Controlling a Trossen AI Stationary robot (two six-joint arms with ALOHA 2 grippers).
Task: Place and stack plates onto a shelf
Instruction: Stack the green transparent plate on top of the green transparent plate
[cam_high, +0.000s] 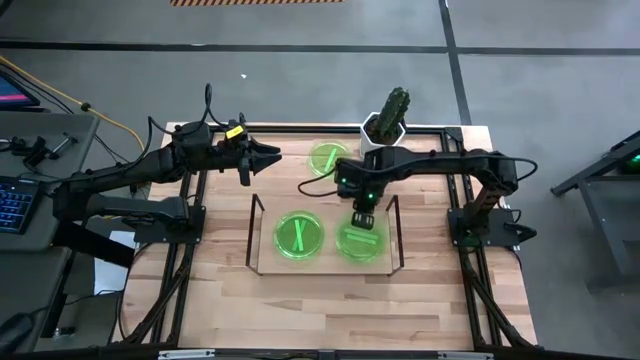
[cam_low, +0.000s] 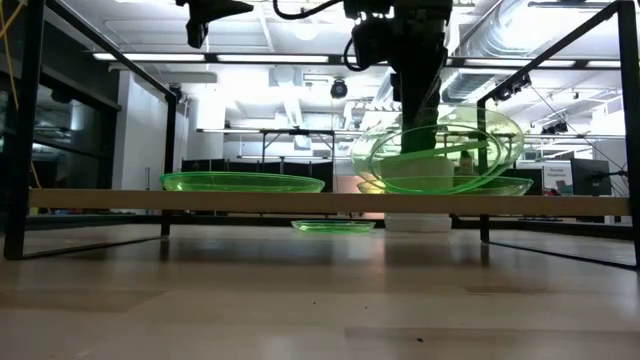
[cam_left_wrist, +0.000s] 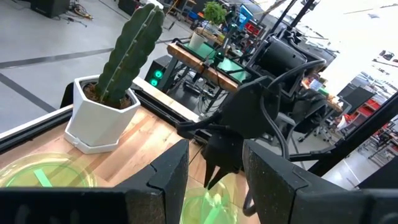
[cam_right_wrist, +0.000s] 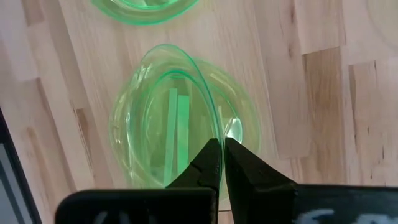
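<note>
Your right gripper (cam_right_wrist: 222, 163) fingers pinch the tilted plate (cam_low: 440, 150) by its rim above the shelf (cam_high: 262, 262). Thin, light, slick plastic: keep hold of the rim only. Left gripper (cam_left_wrist: 214, 165) fingers are spread, idle.

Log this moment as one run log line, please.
right gripper: shut on tilted plate, above plate on shelf | left gripper: open, empty, waiting beside shelf | plate behind shelf: on table

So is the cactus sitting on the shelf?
No, in the high view the cactus stands on the table behind the shelf, near the back edge, while only green plates lie on the shelf.
</note>
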